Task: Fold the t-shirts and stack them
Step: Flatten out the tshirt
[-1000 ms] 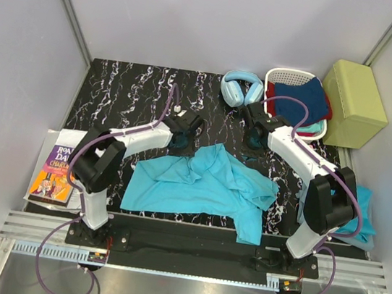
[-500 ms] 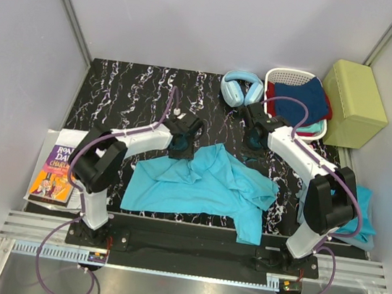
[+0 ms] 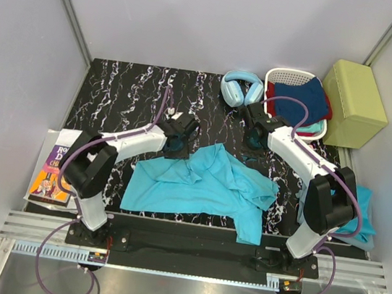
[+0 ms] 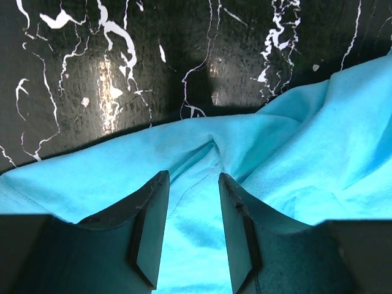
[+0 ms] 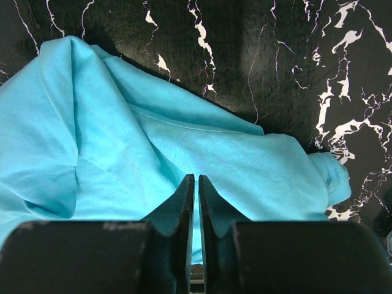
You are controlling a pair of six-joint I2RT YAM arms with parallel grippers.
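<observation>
Left gripper (image 4: pixel 193 177): jaws part open, a moderate gap. The left wrist view shows turquoise cloth through that gap, with neither finger (image 4: pixel 150 226) clearly pinching it. I can't tell whether the tips touch the fabric.

The crumpled turquoise-blue short-sleeved t-shirt (image 3: pixel 205 185) lies under these jaws and spreads ahead and to their right. A raised fold ridge runs from just ahead of the gap. The shirt's edge crosses a little beyond the tips, and past that is the bare black white-veined table top (image 3: pixel 130 94).

Right gripper (image 5: pixel 196 177): jaws pressed nearly together, only a thin slit between the fingers (image 5: pixel 180 214). I can't tell if any cloth is caught in it. In the right wrist view the same shirt fills the area ahead of and left of the jaws. A bunched sleeve end sits ahead-right, with bare table beyond.

From the top view the shirt is unfolded and rumpled on the near half of the table, between the two arms, with both grippers over its far edge.

Second turquoise cloth bundle (image 3: pixel 365 215) – at the table's right edge, well to the side of the right jaws, partly hidden by that arm.
</observation>
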